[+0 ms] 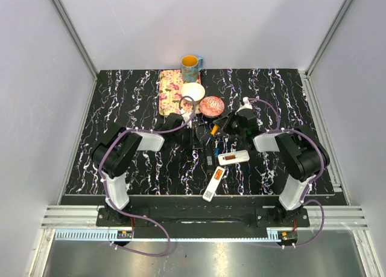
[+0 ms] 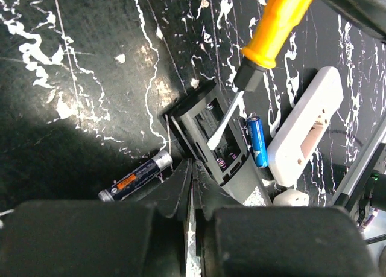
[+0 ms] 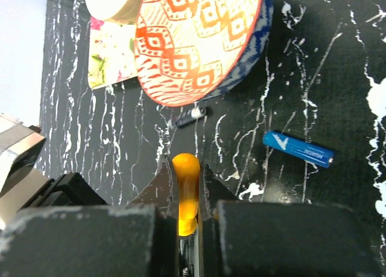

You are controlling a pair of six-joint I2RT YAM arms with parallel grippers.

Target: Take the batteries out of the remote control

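A black remote [image 2: 232, 159] lies with its battery bay open; bare springs show inside and I see no cell in it. My left gripper [image 2: 193, 168] is shut, with nothing between its jaws, its tips at the remote's near-left edge. My right gripper [image 3: 186, 168] is shut on the orange handle of a screwdriver [image 2: 274, 26], whose pale tip [image 2: 222, 125] reaches into the bay. A blue battery [image 2: 257, 141] lies between the black remote and a white remote [image 2: 304, 123]. A dark battery with an orange label [image 2: 134, 178] lies on the table to the left. Two batteries also show in the right wrist view: another blue battery [image 3: 298, 148] and the dark battery [image 3: 188, 117]. In the top view the left gripper [image 1: 194, 128] and right gripper [image 1: 224, 127] meet at mid-table.
A red-patterned bowl [image 1: 211, 105], a white cup [image 1: 192, 91], a floral mat [image 1: 170, 90] and a yellow mug [image 1: 191, 64] stand behind the grippers. Two white remotes [image 1: 233, 158] [image 1: 213, 183] lie nearer the front. The bowl [image 3: 199, 41] sits close to the dark battery.
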